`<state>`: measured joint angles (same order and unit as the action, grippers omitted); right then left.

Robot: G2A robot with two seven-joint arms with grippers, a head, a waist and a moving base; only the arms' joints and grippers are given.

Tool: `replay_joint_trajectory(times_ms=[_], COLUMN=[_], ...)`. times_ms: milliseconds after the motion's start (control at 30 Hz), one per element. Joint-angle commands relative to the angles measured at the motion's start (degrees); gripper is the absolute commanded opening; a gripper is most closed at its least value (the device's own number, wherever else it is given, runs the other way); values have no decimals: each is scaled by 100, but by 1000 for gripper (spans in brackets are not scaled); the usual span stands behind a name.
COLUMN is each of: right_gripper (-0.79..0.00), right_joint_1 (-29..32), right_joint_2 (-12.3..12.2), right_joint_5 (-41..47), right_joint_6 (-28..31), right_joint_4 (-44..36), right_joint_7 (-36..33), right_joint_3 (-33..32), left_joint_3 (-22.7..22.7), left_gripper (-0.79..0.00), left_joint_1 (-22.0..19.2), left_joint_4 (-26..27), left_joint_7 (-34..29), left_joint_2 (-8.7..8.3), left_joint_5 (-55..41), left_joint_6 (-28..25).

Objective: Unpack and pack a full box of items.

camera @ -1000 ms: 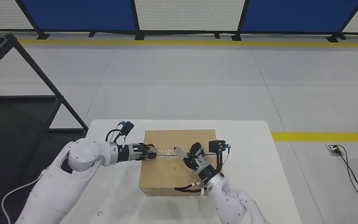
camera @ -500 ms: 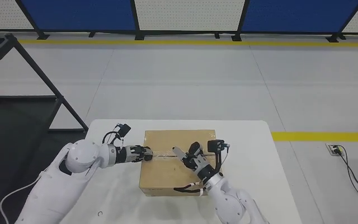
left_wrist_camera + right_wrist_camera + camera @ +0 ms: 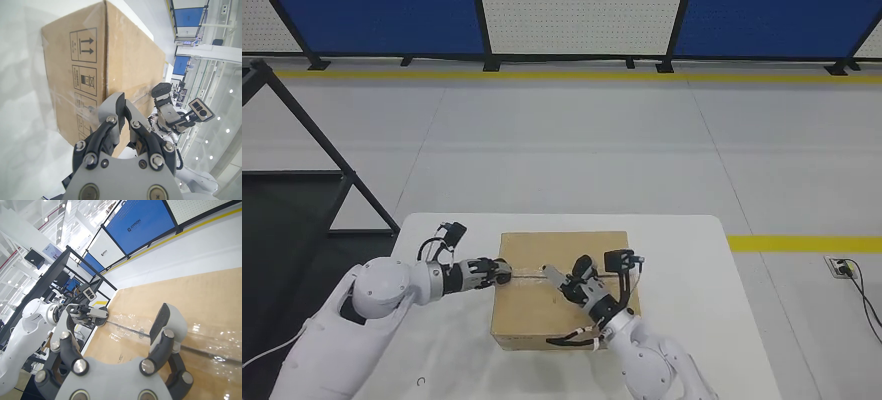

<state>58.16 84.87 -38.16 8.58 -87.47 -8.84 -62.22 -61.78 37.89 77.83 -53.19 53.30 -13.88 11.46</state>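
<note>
Left pincer closed at box edge

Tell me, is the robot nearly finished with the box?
Barely started. Done: nothing; the box is still shut, tape across its seam. In hand: the left gripper is shut at the tape's end by the box edge, the right gripper open over the top. Left: opening, unpacking, repacking.

I see the box mid-table, my left gripper at its left edge, my right gripper above its top.
</note>
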Motion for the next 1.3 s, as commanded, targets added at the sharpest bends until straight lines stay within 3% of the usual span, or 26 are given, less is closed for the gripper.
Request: replay_joint_trajectory(times_ms=[0, 200, 233, 267, 467, 500, 567, 600, 633, 767, 800, 833, 867, 967, 1267], right_gripper=[0, 0, 0, 0, 0, 0, 0, -459, -770, -785, -785, -785, -785, -785, -785], right_joint_1=[-60, -205, -205, -205, -205, -196, -193, -206, -247, -570, -661, -769, -891, -1225, -1267], right_joint_2=[21, 44, 44, 44, 44, 43, 40, 52, 69, 174, 208, 240, 271, 357, 372], right_joint_5=[83, 532, 532, 532, 532, 514, 372, 427, 488, 1083, 1325, 1495, 1626, 1804, 1844], right_joint_6=[-14, 99, 99, 99, 99, 120, 185, 88, -12, -537, -717, -885, -1066, -1576, -1701], right_joint_4=[28, 51, 51, 51, 51, 40, -45, -82, -100, 3, 73, 142, 243, 499, 548], right_joint_7=[-28, -305, -305, -305, -305, -331, -483, -460, -505, -787, -807, -849, -936, -1011, -1018], right_joint_3=[68, 53, 53, 53, 53, 71, 166, 182, 231, 409, 419, 456, 502, 633, 642], left_joint_3=[-127, -834, -946, -985, -985, -985, -985, -985, -985, -1134, -1186, -1239, -1286, -1408, -1505], left_gripper=[-785, -763, -533, -62, -62, 0, 0, 0, 0, 0, -37, -182, -397, -785, -785], left_joint_1=[65, 447, 535, 562, 562, 562, 562, 562, 562, 745, 786, 822, 858, 978, 1108], left_joint_4=[91, 464, 524, 544, 544, 544, 544, 544, 544, 623, 616, 600, 587, 592, 697], left_joint_7=[144, 796, 893, 919, 919, 919, 919, 919, 919, 1381, 1485, 1597, 1687, 1986, 2278], left_joint_2=[-12, -73, -83, -85, -85, -85, -85, -85, -85, -56, -53, -49, -45, -34, -30], left_joint_5=[-78, -702, -801, -846, -846, -846, -846, -846, -846, -1168, -1232, -1290, -1355, -1482, -1380], left_joint_6=[-59, -441, -496, -516, -516, -516, -516, -516, -516, -679, -704, -731, -740, -768, -695])
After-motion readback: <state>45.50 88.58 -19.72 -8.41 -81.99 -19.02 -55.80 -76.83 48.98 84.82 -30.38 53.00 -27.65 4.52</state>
